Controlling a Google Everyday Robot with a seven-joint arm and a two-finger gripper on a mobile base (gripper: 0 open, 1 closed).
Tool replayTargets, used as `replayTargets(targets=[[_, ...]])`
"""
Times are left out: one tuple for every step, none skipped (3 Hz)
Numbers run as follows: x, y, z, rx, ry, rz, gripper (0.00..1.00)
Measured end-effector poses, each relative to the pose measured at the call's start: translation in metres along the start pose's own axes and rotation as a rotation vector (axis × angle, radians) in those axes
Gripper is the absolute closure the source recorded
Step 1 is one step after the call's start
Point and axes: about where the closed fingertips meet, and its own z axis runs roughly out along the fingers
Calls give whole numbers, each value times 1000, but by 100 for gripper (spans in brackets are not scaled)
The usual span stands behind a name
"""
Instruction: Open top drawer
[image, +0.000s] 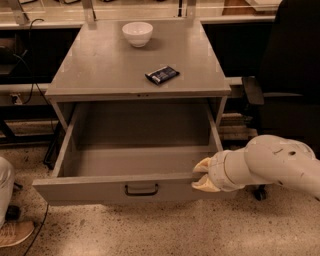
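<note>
The top drawer (100, 187) of the grey metal cabinet stands pulled far out, and its deep box is empty. Its small dark pull handle (141, 189) sits mid-front. My gripper (202, 175) is at the right end of the drawer front. Its cream fingers (203, 164) are opening around the front panel's top edge, one inside the drawer and one outside. My white arm reaches in from the lower right. No lower drawers show.
A white bowl (137, 33) and a dark flat packet (162, 74) lie on the cabinet top (100, 70). A black office chair (285, 75) stands right of the cabinet. A person's shoe (15, 234) is at the lower left. Cables hang at the left.
</note>
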Motion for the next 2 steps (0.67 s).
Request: replayTargets(targets=[[-1,0,0,0,0,-2,55],[-2,0,0,0,1,-5,30]])
